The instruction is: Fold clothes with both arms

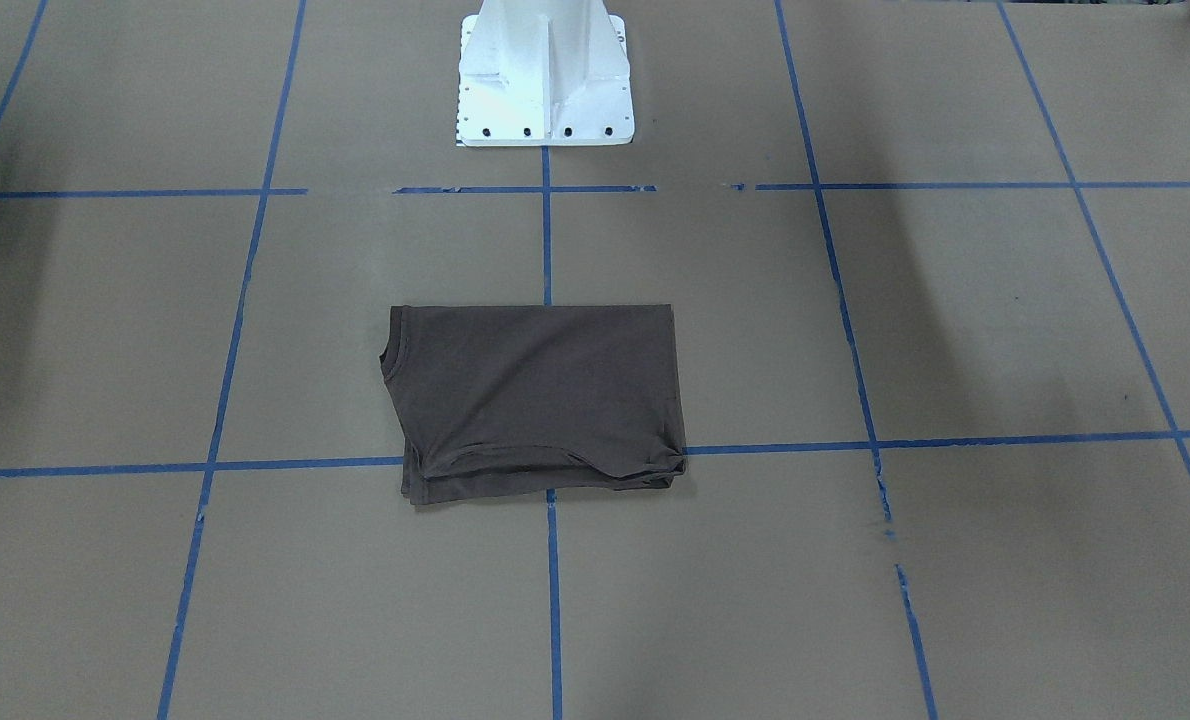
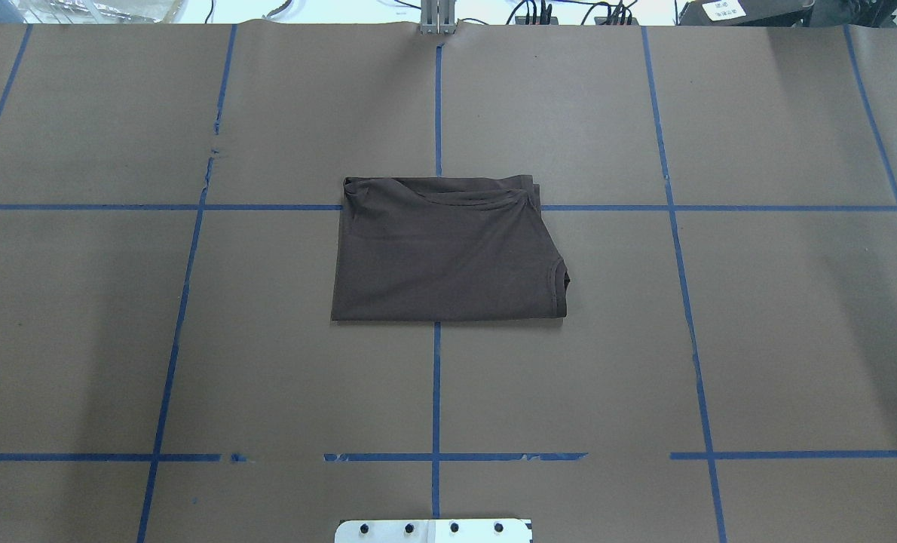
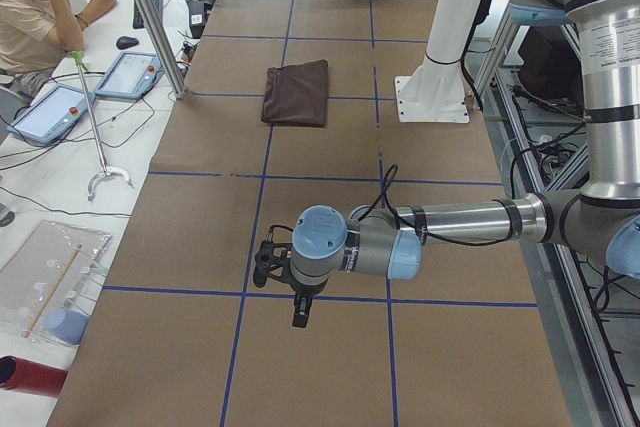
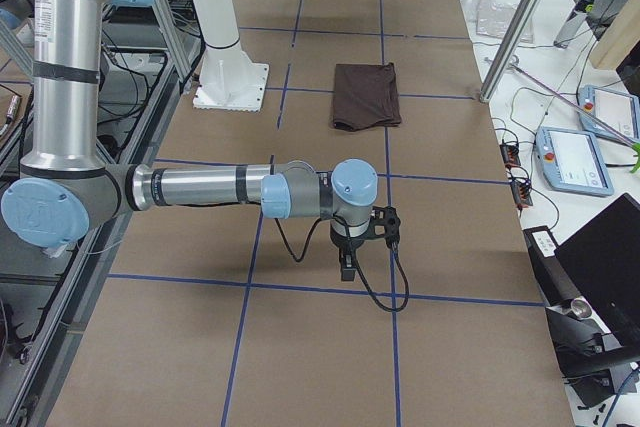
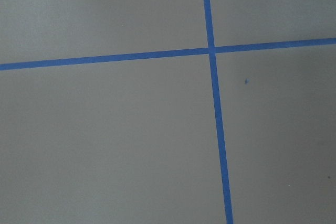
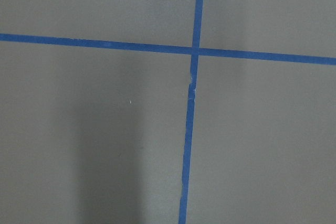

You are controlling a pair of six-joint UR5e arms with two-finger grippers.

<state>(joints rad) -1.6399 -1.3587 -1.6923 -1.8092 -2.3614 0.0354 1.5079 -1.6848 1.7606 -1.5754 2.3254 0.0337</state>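
Overhead exterior showed the paper-covered surface (image 2: 757,339). Side views placed the left arm (image 3: 450,222) and right arm (image 4: 200,189) at opposite ends, with the folded T-shirt (image 2: 445,249) centred between them, long axis crosswise and probably equally near both. Whether the fingers (image 3: 300,315) were open could not be told.

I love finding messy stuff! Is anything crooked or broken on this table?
Mostly tidy. The folded T-shirt is rumpled along its edge farthest from the robot, where the layers bunch instead of lying flat. The blue tape grid is worn too: the line nearest the white base has gaps.
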